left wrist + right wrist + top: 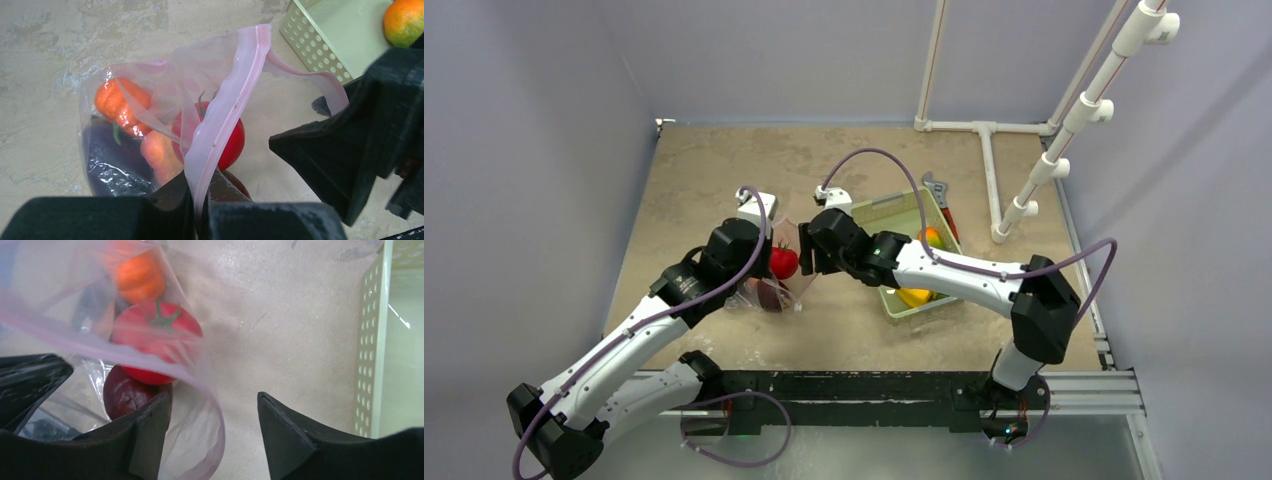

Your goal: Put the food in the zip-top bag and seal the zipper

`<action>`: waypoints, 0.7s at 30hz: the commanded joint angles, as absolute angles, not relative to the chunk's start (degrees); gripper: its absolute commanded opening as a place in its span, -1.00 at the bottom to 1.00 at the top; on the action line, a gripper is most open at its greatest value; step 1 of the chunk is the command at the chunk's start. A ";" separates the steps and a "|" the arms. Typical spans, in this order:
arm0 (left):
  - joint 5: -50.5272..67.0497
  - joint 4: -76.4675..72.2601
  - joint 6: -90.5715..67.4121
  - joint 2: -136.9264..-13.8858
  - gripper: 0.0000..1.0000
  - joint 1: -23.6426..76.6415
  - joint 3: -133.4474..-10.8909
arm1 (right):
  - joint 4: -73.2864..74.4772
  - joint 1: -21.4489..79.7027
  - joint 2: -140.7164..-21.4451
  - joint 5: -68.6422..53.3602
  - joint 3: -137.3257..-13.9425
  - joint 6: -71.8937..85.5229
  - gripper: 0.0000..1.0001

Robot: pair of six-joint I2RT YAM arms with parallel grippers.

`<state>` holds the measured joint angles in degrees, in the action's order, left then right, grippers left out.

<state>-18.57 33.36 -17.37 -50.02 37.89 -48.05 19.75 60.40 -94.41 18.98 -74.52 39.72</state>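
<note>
Seen from above, a black mounting rail (854, 390) runs along the near table edge, w/ both arms reaching inward to mid-table. There the left gripper (200, 205) is pressed together on the zipper (225, 115). It pinches the pale pink strip and holds up that side of the zip-top bag (165, 85), so the mouth gapes. The right gripper (212, 427) faces it from the opposite side, fingers spread. The bag's other lip loops btwn them w/o being pinched. The bag rests on the tan table (694, 170), just left of the basket. Visible thru the clear plastic are a red tomato (230, 145) nearest the mouth, a peach (160, 157) and an orange piece (117, 105) deeper in, and a purple eggplant (107, 160) at the closed end. A dark plum (127, 397) sits right beside the tomato. Further right, the light green slotted basket (894, 215) holds a yellow pepper (914, 297) and an orange-green fruit (931, 237). Beyond the basket lies a wrench (938, 192). A white pipe frame (987, 160) stands at the far right.
</note>
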 commanded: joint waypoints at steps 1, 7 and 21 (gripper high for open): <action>-18.11 30.85 -17.40 -49.42 -1.00 37.74 -48.12 | 18.37 59.11 -94.63 20.61 -78.26 40.65 0.25; -18.02 30.95 -17.60 -48.97 -1.00 37.77 -48.02 | 15.41 57.92 -94.94 18.11 -78.13 39.14 -0.49; -20.07 39.45 -17.72 -46.93 -1.00 37.75 -56.12 | 16.52 57.92 -88.53 18.77 -81.26 34.83 -1.00</action>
<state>-18.41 36.34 -17.39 -49.04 37.89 -49.98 17.41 58.02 -93.78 17.26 -76.73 37.71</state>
